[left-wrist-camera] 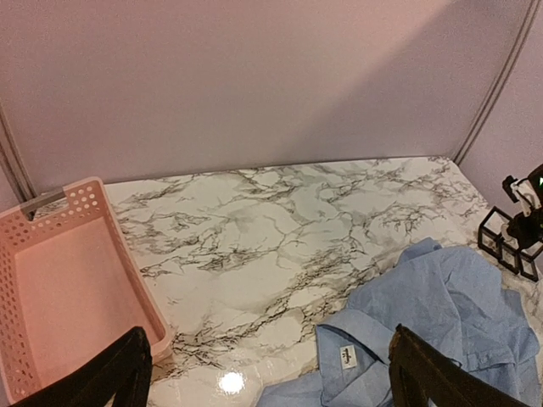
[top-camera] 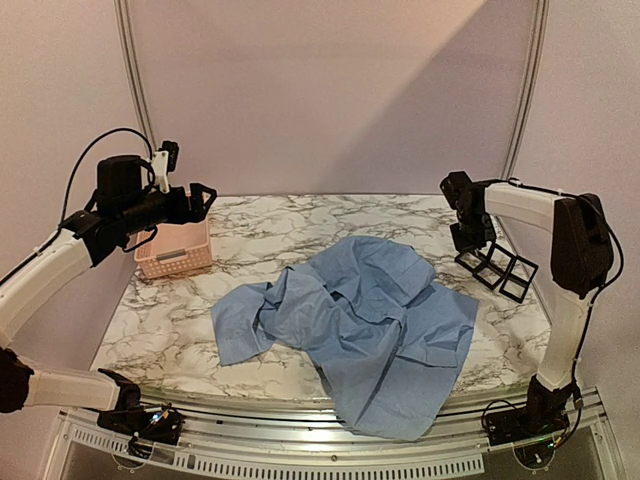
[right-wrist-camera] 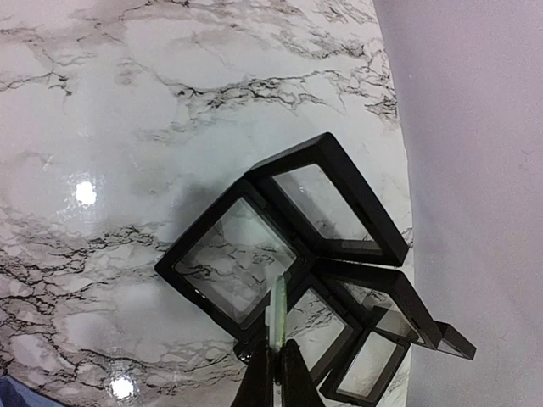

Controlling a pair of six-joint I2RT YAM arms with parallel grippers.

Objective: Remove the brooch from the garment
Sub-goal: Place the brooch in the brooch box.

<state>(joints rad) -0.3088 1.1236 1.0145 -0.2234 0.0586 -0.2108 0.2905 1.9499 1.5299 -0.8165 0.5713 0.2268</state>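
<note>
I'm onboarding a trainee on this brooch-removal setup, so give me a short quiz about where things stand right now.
1. True or false: the blue shirt lies outside the pink basket.
2. Which things lie right below the right gripper?
3. Which gripper is open? A. left gripper B. right gripper
Key: 1 true; 2 the black display frames; 3 A.

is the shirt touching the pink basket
Apart. The top view shows bare table between the shirt and the basket; the left wrist view agrees.
</note>
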